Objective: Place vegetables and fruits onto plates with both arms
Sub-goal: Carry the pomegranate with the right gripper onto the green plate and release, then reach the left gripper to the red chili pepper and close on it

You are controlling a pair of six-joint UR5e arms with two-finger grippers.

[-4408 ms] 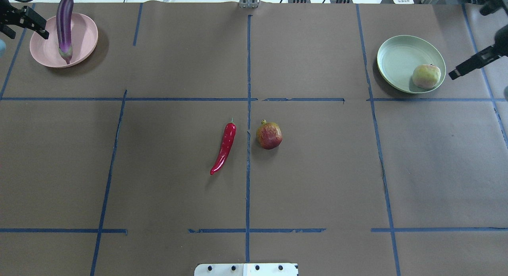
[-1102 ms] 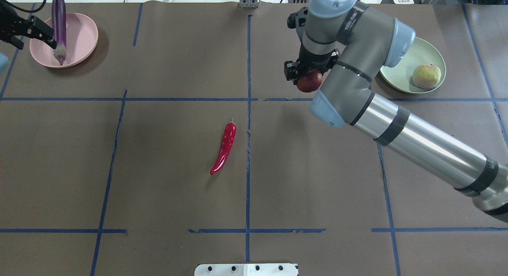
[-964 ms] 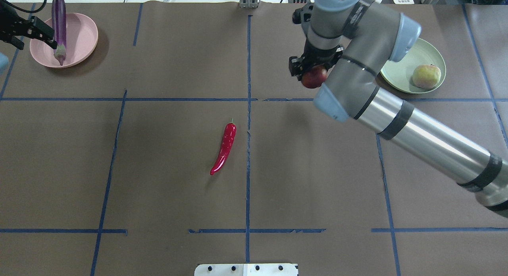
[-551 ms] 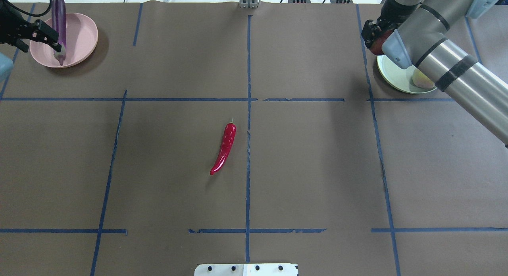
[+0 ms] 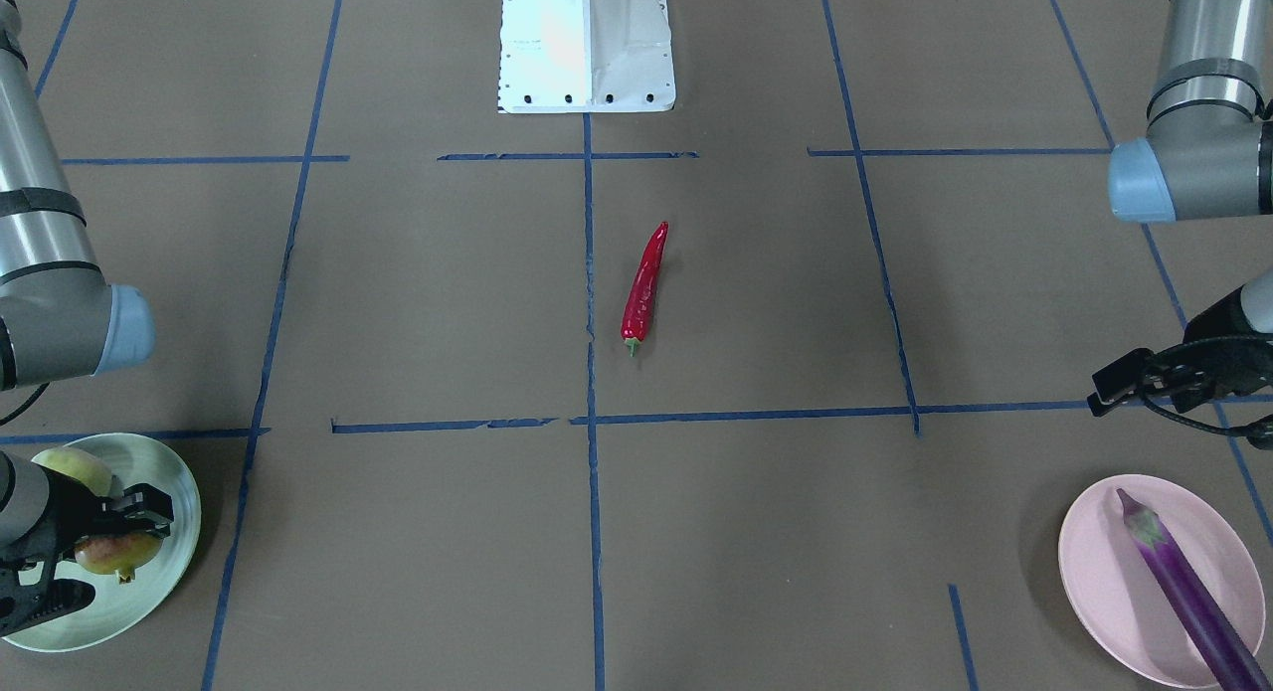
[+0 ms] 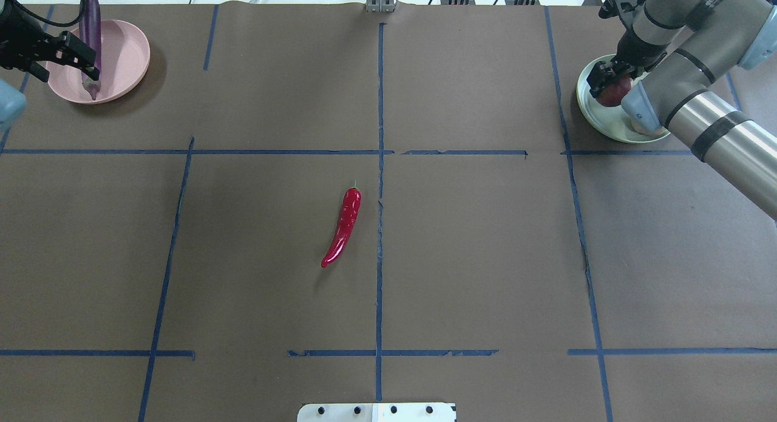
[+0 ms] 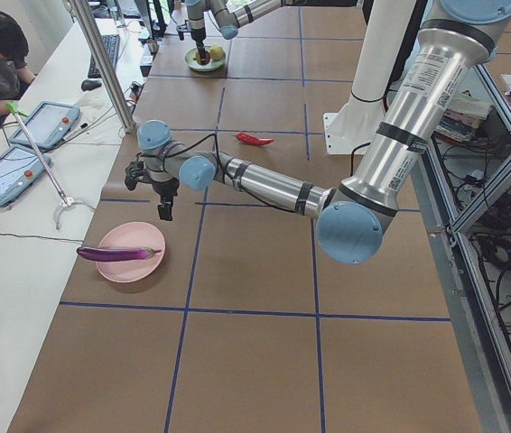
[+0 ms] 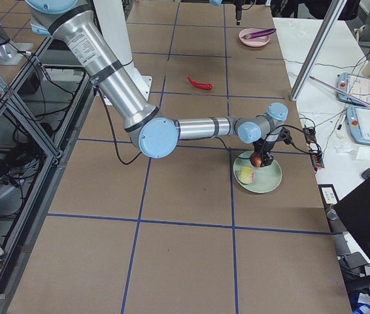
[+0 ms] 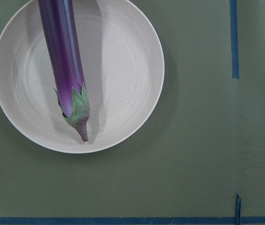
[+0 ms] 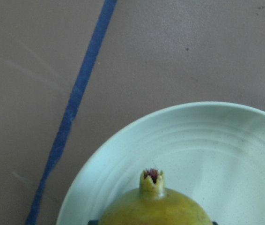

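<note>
Peach [image 5: 68, 465] on mint plate [image 6: 597, 122]: in the overhead view, nearly all hidden under right arm's joint cap [image 6: 638, 106]. Pomegranate [image 6: 614, 94] at same plate: right gripper [image 5: 117, 550] covers part of it. Right wrist view cuts it at the bottom edge, fingers barely visible. Eggplant [image 9: 62, 56], well apart from mint plate: cut by the top edge in left wrist view, far end clipped in front view.

The pomegranate [image 6: 613, 93] has left its spot on the table [image 6: 485, 258], well apart from the mint green plate [image 6: 593, 117]. The right gripper [image 5: 107, 550], clamped on it, has swung in and carried it over the plate's inner area, just beside the peach [image 8: 246, 174]. Whether it touches the plate cannot be told.
</note>
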